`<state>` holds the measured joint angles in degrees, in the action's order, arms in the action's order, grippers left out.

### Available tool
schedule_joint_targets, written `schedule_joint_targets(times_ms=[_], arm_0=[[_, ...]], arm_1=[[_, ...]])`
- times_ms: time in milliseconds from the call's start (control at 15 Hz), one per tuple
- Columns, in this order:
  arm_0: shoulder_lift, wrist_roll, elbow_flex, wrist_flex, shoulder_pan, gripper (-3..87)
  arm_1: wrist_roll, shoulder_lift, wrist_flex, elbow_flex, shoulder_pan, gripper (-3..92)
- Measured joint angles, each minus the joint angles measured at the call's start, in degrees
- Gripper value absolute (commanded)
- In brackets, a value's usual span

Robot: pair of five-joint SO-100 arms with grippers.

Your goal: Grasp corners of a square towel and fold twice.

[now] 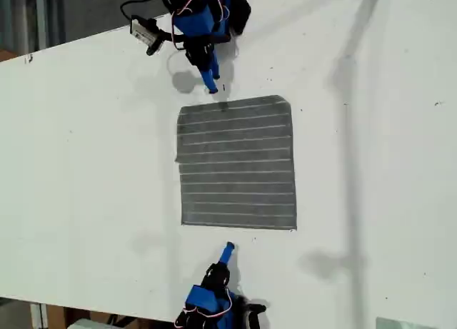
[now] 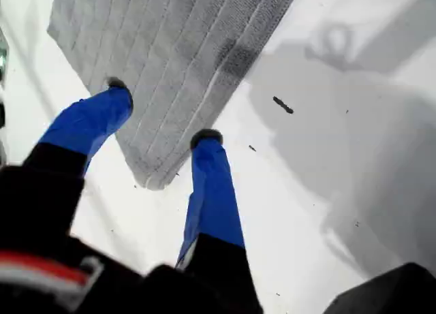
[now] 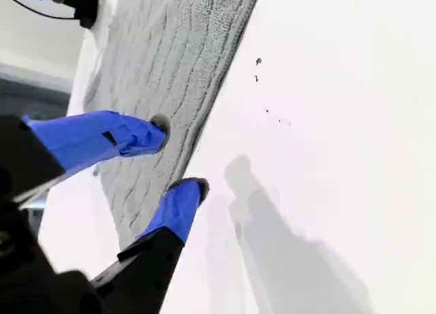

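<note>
Towel (image 1: 237, 163) lay flat mid-counter (image 1: 86, 172). First gripper (image 2: 160, 116) fingers apart over a corner (image 2: 153, 178); second gripper (image 3: 182, 157) fingers apart at towel edge.

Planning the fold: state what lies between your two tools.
In the exterior view, only the towel lies flat on the table between my first tool and my second tool.

My first gripper (image 2: 160, 116), blue fingers spread apart; my second gripper (image 3: 182, 154), blue fingers likewise parted.
</note>
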<state>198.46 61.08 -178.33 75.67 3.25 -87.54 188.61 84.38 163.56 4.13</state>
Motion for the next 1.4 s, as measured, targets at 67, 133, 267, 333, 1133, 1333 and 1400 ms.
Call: schedule_joint_targets(times_ms=[67, 133, 267, 333, 1133, 1333, 1400], arm_0=[[0.0, 0.4, 0.0, 0.3, 0.4, 2.3], [0.0, 6.6, 0.8, 0.6, 7.0, 3.2], [0.0, 16.6, 1.1, 0.9, 33.2, 3.3], [0.2, 17.5, 1.1, 0.9, 38.8, 1.9], [0.0, 14.6, 1.3, -0.9, 38.3, 10.4], [0.0, 15.4, 1.3, 0.3, 38.9, 12.2], [0.0, 16.3, 1.3, 0.4, 38.8, 13.9]], arm_1=[[0.9, -0.2, -0.2, 0.5, 0.9, 17.3], [3.2, -1.1, -2.3, 3.2, 7.6, 17.3], [3.8, -0.4, -2.9, 3.3, 16.3, 17.3], [4.0, -0.4, -2.9, 3.3, 17.4, 17.2], [12.4, -0.4, -6.6, 3.3, 16.7, 17.9], [11.5, -0.4, -3.8, 3.3, 18.2, 23.0], [11.9, -0.4, -4.0, 3.3, 16.9, 24.4]])
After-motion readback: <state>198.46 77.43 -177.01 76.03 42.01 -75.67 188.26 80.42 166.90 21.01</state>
